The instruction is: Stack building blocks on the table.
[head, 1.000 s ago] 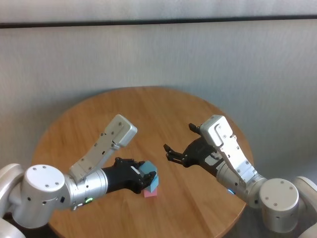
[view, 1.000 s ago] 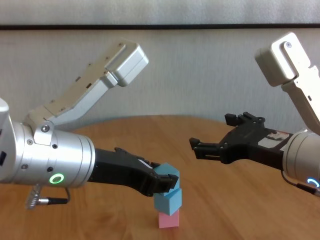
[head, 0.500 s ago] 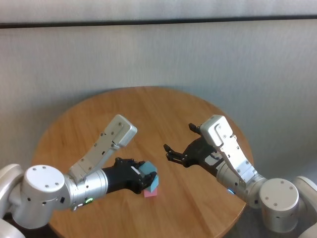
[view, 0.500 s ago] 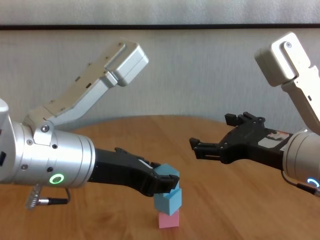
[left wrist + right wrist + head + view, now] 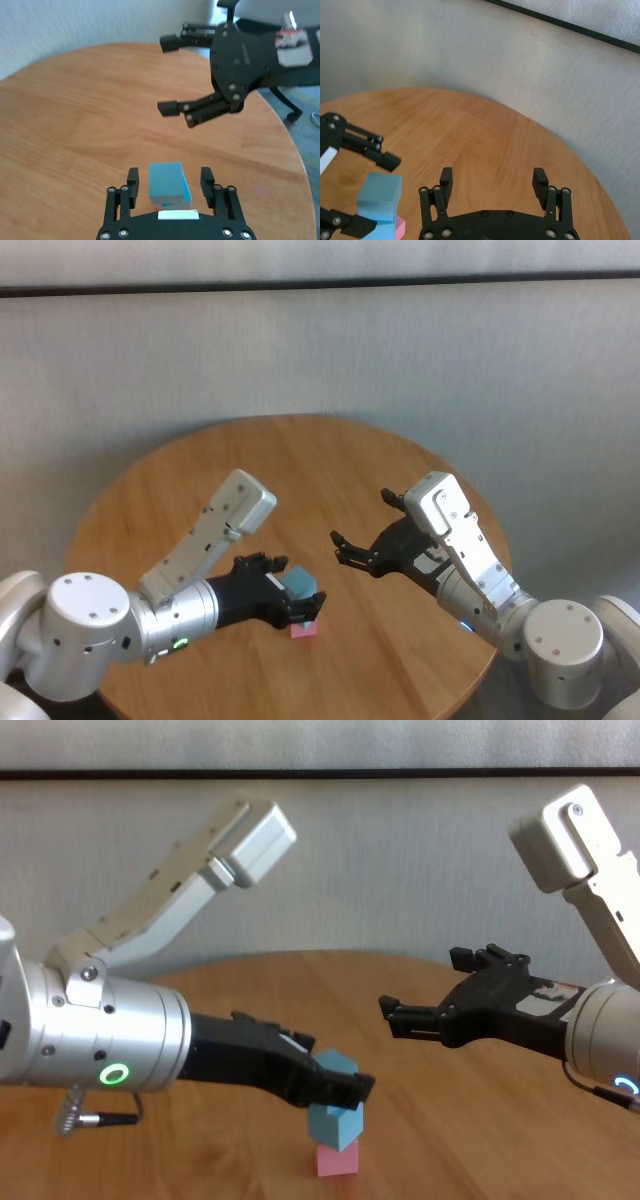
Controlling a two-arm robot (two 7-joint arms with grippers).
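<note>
A pink block (image 5: 305,630) stands on the round wooden table (image 5: 300,460) with two light blue blocks on it. The top blue block (image 5: 380,196) sits slightly turned on the lower blue block (image 5: 335,1128). My left gripper (image 5: 295,586) is open, its fingers (image 5: 132,186) on either side of the top block with a gap at each face. My right gripper (image 5: 362,525) hovers open and empty above the table, to the right of the stack.
A grey wall closes the scene just behind the table. The table's edge (image 5: 580,160) curves round close behind my right gripper. Bare wood spreads to the left and back of the stack.
My left gripper has opened: its fingers were shut on the top blue block and now stand apart from it. The block stays on the stack. The right arm has not moved.
</note>
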